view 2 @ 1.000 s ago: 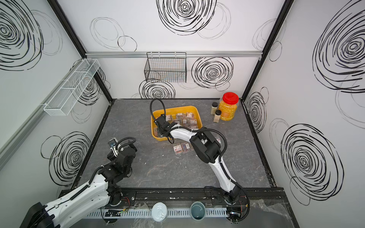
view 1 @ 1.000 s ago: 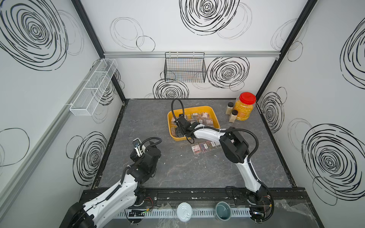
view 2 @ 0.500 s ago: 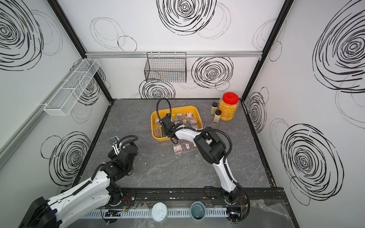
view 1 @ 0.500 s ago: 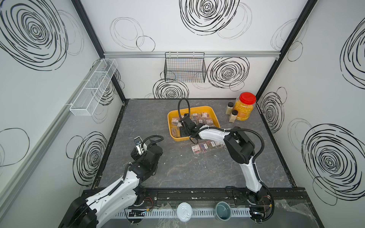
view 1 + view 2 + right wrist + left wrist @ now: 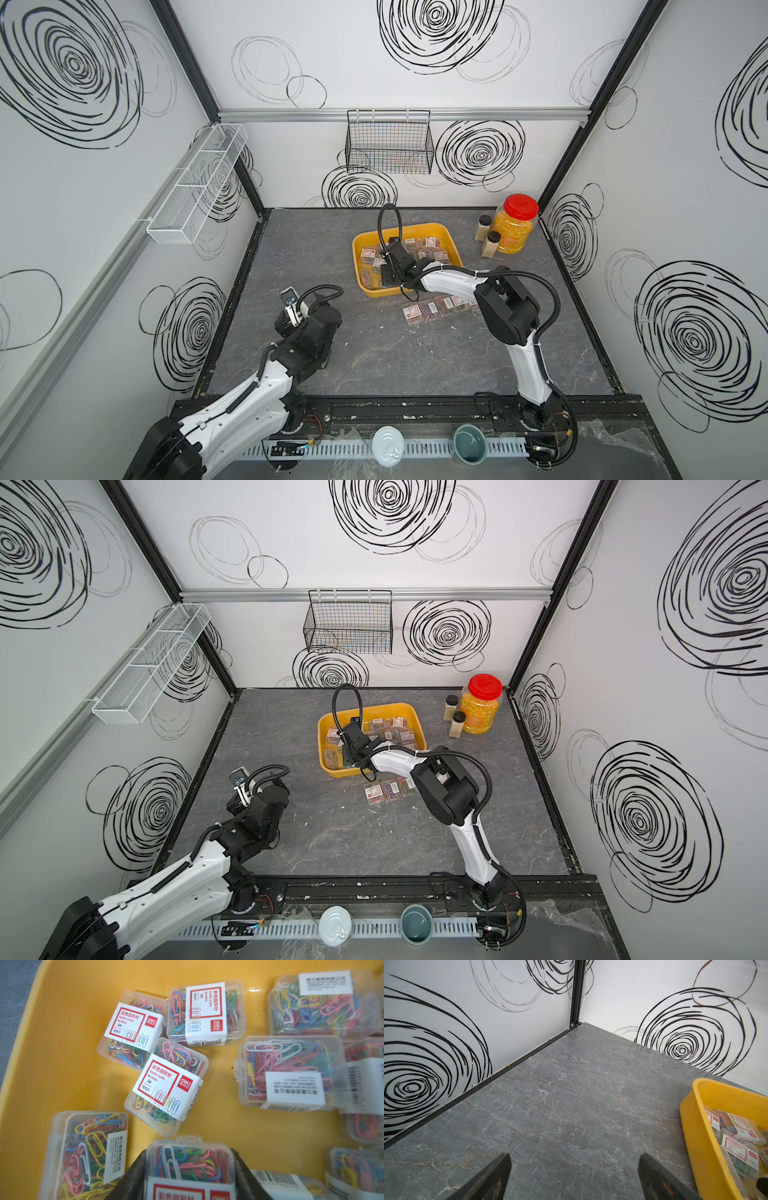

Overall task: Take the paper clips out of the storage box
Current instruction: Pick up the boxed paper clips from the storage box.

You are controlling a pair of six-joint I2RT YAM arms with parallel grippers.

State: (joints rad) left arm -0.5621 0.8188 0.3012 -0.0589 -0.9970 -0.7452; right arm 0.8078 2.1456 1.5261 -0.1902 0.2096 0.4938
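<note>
1. Since my right pincer (image 5: 188, 1153) is down inside the yellow storage box (image 5: 419, 227), I'll start there: its fingers pinch one clear case of paper clips (image 5: 189, 1164) from both sides.
2. Box holds roughly ten such cases in my wrist view, jumbled, some cut off.
3. About four more cases (image 5: 432, 309) lie in a row on the table (image 5: 374, 353), just in front of the box.
4. My left pincer (image 5: 574, 1156) is spread wide above the table.
5. Far corner: one red-lidded jar (image 5: 513, 232), two small bottles (image 5: 483, 227).

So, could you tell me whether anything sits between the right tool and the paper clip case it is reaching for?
Nothing visible: the clear plastic case of multicoloured paper clips sits directly between the fingers of the right tool, inside the yellow plastic tray.
</note>
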